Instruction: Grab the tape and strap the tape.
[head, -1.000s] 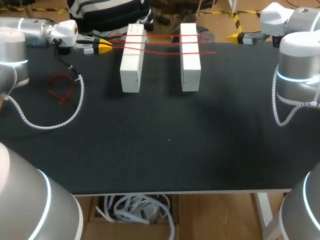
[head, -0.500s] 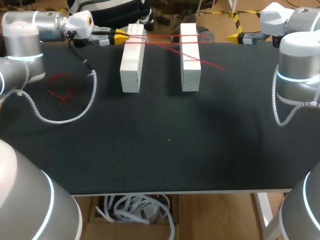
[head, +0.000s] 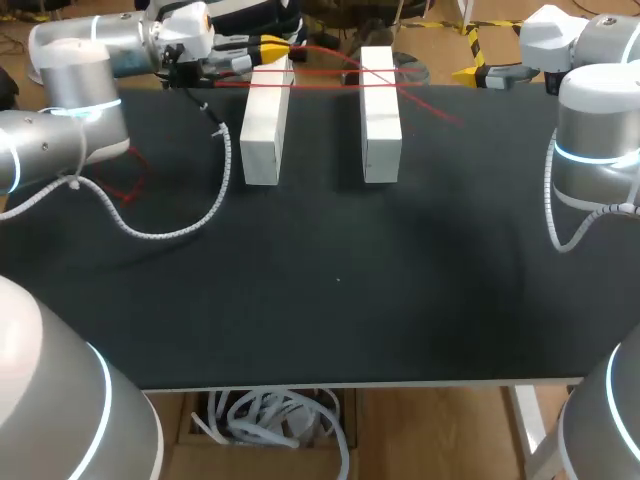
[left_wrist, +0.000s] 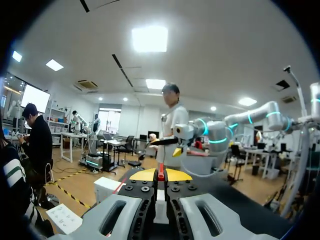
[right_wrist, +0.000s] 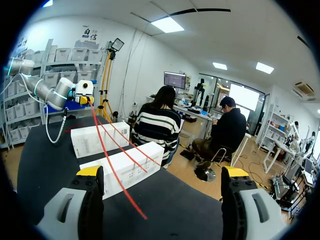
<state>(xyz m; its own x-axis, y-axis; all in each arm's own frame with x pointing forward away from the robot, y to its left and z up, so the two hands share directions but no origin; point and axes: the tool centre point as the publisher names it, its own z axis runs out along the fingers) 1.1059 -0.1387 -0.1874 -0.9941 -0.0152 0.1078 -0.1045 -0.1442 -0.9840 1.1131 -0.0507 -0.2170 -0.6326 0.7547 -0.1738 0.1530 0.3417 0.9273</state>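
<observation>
Tape (head: 270, 85) in red, pinched by left jaws at upper left, runs across two white boxes (head: 262, 130) while right jaws at upper right stand wide, empty

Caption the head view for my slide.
Left gripper holds thin red strap over two white rectangular blocks on black table; right gripper at far edge.

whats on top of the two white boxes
Strands of red tape cross the tops of both white boxes, with one end pinched in the left gripper. Whether tape also passes under the boxes is hidden.
</observation>
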